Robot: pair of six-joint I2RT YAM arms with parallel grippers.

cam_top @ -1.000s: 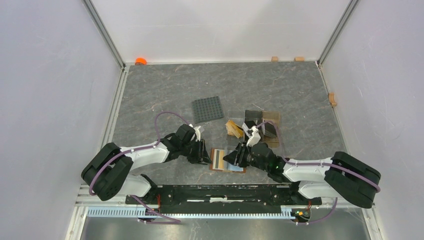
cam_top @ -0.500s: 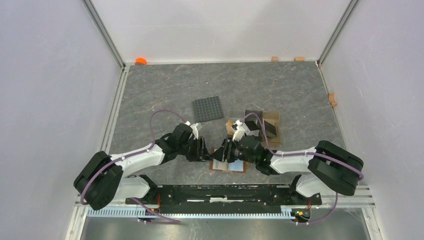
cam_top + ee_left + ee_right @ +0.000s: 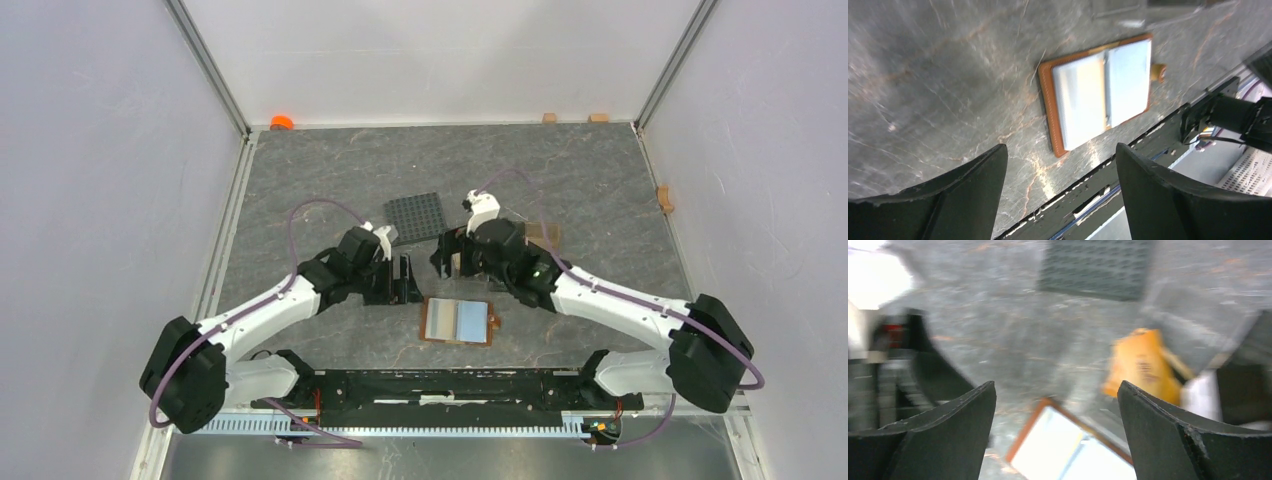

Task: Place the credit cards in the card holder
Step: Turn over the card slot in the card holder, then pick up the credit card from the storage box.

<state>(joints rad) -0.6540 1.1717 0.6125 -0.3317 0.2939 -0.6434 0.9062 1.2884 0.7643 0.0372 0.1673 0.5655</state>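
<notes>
Card holder (image 3: 458, 321) lies open flat on the table (image 3: 300, 180), near the front edge, between the two arms and clear of both. It is brown leather, rectangular with rounded corners and a stitched rim; a small snap tab (image 3: 1160, 73) sticks out from one short side. Smooth, glossy plastic sleeves sit on its inner faces, one stack per half: greyish stack (image 3: 443, 320), light blue stack (image 3: 471, 320), edges meeting at the fold. Table surface is grey stone-pattern with thin rust-coloured veins. Left tool (image 3: 404, 282) is just beyond the holder's left corner, black fingers spread wide, nothing between them. Right tool (image 3: 447, 258) is beyond the holder, near the left tool, fingers likewise wide and empty. Dark grey studded plate (image 3: 415, 217) is square and covered in a regular grid of bumps; it lies flat farther back, just behind the tools. Right wrist view is motion-blurred: a yellowish card (image 3: 1143, 367) stands tilted against the clear stand (image 3: 1198, 320); cannot tell which compartment.
</notes>
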